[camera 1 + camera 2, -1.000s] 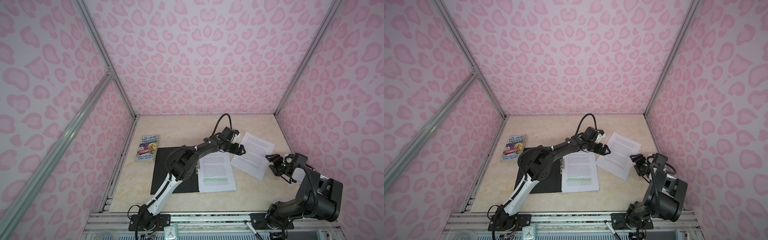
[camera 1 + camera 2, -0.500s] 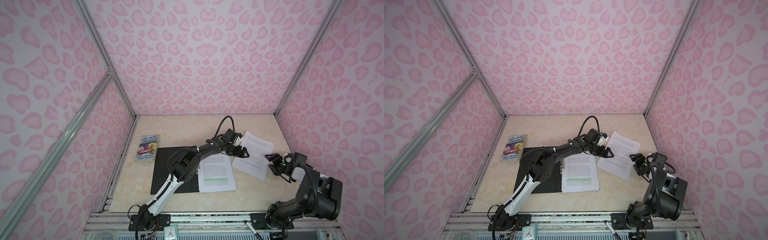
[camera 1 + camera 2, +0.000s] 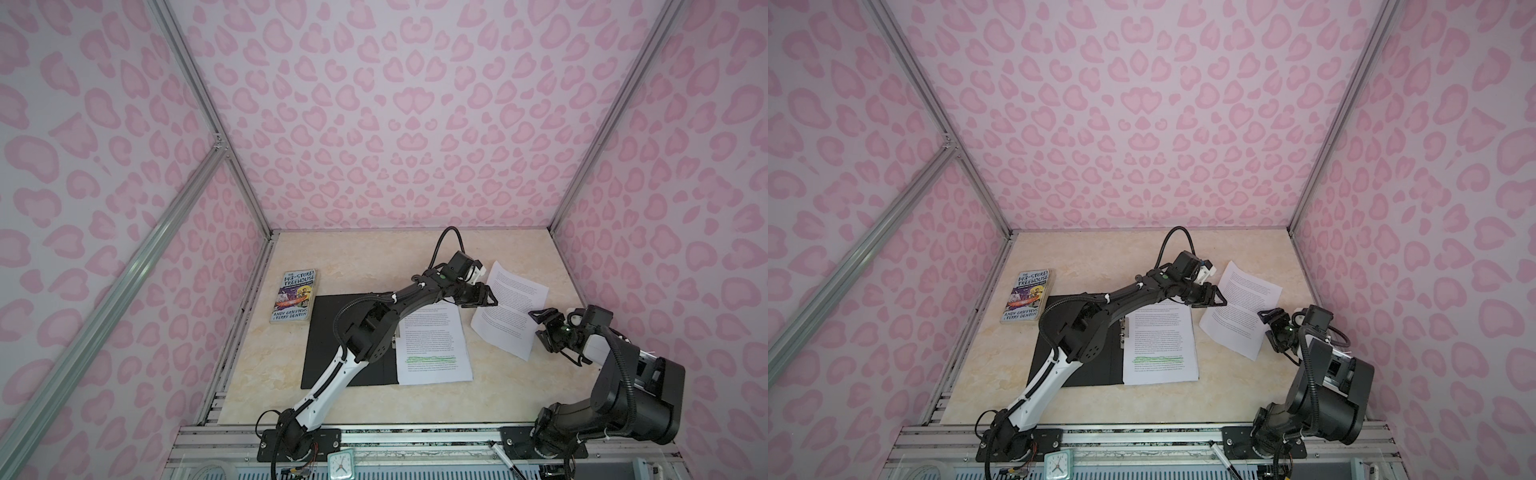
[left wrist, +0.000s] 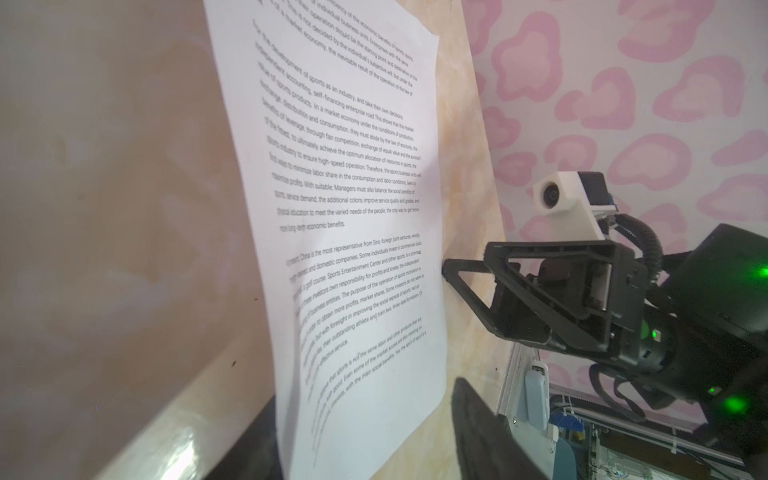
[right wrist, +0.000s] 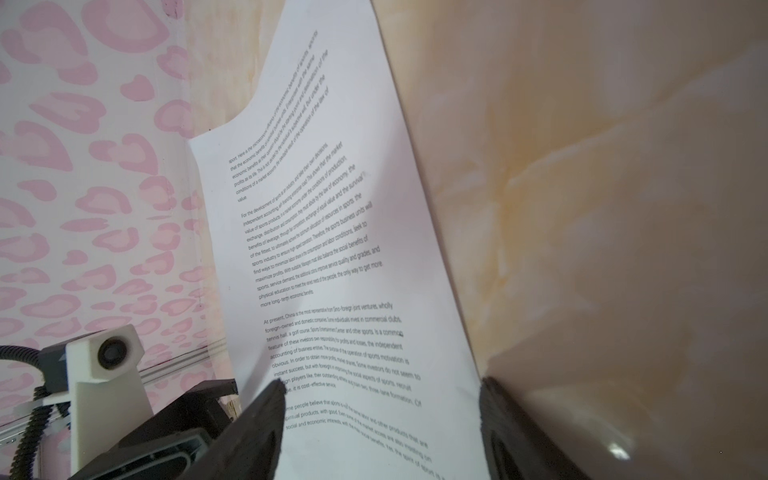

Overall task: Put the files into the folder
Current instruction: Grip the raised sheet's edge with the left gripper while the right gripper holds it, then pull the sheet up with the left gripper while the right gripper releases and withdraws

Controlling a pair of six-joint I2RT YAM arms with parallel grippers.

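Both the left jaws and the right jaws gape, straddling opposite edges of the printed sheet [image 3: 511,307] beside the folder [image 3: 324,353].

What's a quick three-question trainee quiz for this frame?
1. True or false: the right gripper is shut.
2. The green highlighted line is on: A) the straight sheet at the folder; B) the angled sheet further right.
3. What lies on the table left of the folder in both top views?
Key: 1 false, its jaws stand apart; 2 A; 3 the book.
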